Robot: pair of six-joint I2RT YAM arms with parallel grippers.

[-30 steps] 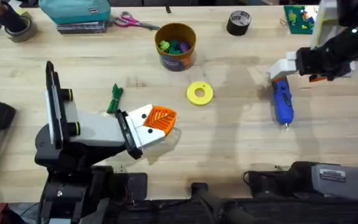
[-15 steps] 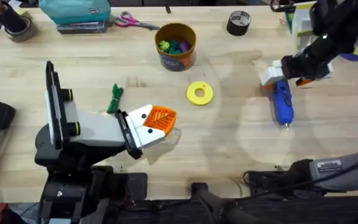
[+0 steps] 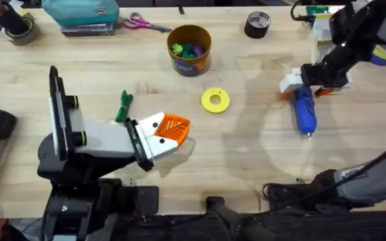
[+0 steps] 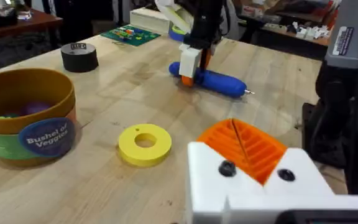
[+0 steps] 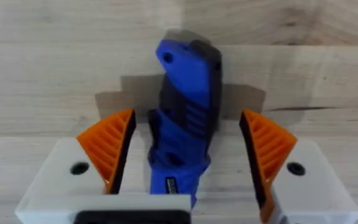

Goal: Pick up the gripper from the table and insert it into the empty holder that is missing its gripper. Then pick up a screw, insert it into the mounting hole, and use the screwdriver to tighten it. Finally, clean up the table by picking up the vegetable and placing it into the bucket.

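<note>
Compared with the frame half a second earlier, the right gripper (image 3: 305, 84) has shifted slightly and now sits lower over the rear end of the blue screwdriver (image 3: 305, 111), which lies on the right side of the wooden table (image 3: 246, 161), its thin metal bit towards the arms' bases. In the right wrist view its fingers stand wide apart, one orange ribbed pad (image 5: 107, 146) on each side of the screwdriver body, neither touching it. The left gripper (image 3: 169, 130) rests near the table centre with one orange wedge showing; it is closed. The green toy vegetable (image 3: 123, 106) lies just beside the left arm. The orange-brown bucket (image 3: 189, 50) stands behind the yellow ring-shaped disc (image 3: 215, 100).
</note>
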